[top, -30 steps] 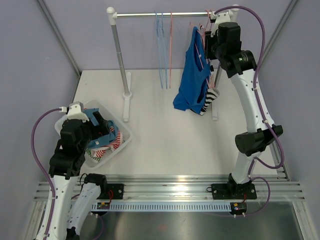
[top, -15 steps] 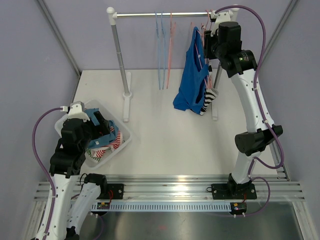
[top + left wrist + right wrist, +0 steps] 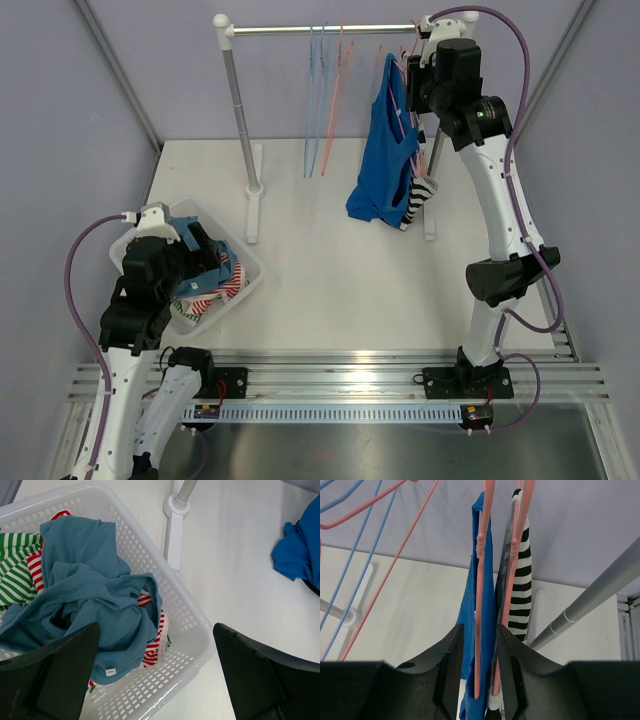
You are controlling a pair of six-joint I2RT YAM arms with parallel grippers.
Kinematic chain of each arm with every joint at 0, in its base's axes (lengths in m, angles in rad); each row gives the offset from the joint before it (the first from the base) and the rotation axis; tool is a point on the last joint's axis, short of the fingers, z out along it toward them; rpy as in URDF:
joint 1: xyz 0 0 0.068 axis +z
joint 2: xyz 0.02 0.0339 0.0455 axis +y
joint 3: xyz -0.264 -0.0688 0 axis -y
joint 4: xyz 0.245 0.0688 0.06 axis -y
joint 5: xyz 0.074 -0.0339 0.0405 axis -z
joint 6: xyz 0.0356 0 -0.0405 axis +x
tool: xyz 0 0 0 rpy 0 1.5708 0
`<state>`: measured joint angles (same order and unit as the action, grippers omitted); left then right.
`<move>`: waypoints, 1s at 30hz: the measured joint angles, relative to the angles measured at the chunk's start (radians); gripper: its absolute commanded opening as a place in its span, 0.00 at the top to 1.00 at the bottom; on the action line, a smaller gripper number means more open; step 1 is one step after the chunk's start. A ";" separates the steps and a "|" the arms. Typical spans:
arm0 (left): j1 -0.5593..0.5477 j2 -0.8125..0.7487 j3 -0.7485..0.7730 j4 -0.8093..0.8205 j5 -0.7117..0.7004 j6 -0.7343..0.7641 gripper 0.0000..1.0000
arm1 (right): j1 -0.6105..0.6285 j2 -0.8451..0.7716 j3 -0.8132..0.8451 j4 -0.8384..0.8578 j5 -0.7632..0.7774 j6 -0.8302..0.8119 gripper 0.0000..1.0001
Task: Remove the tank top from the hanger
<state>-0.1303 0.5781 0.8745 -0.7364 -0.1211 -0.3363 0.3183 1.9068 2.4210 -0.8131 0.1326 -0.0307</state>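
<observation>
The blue tank top [image 3: 385, 160] hangs on a pink hanger at the right end of the rail [image 3: 290, 30]. My right gripper [image 3: 415, 88] is at the hanger's top. In the right wrist view its jaws [image 3: 479, 672] stand narrow, still closing around the blue tank top [image 3: 469, 605] and its pink hanger [image 3: 481, 580]. A second pink hanger with a black-and-white striped garment [image 3: 522, 580] presses against the right finger. My left gripper [image 3: 155, 680] is open and empty above the white basket [image 3: 200, 635].
Empty blue and pink hangers [image 3: 322, 100] hang mid-rail, swung to the left. The rack's left post [image 3: 240, 110] stands on a foot beside the basket [image 3: 252, 268], which holds a teal garment [image 3: 90, 595] and striped clothes. The rack's right post [image 3: 590, 600] is close to my right gripper.
The empty hangers in the middle of the rail have swung to the left. My right gripper has shifted slightly at the hanger's top. The left arm has not moved.
</observation>
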 measured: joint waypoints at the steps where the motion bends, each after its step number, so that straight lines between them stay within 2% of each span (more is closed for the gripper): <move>1: 0.000 0.000 0.000 0.000 0.002 0.000 0.01 | 0.000 0.008 0.003 0.000 0.001 0.000 0.63; 11: 0.000 0.000 0.000 0.006 0.006 0.000 0.01 | 0.000 0.095 0.022 -0.009 0.000 -0.001 0.69; 12: 0.000 0.000 0.000 0.006 0.006 0.000 0.01 | 0.000 0.098 0.022 -0.010 0.000 -0.002 0.76; 17: 0.000 0.000 0.000 0.006 0.007 0.000 0.01 | 0.000 0.105 0.022 -0.020 0.000 -0.003 0.89; 19: 0.000 0.000 0.000 0.006 0.008 0.000 0.01 | 0.000 0.105 0.029 -0.028 -0.002 -0.001 1.00; 30: 0.000 0.000 0.000 0.006 0.014 0.000 0.01 | 0.000 0.093 0.047 -0.047 -0.048 0.055 1.00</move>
<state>-0.1303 0.5781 0.8745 -0.7307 -0.1074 -0.3363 0.3187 1.9995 2.4683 -0.8597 0.0841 0.0242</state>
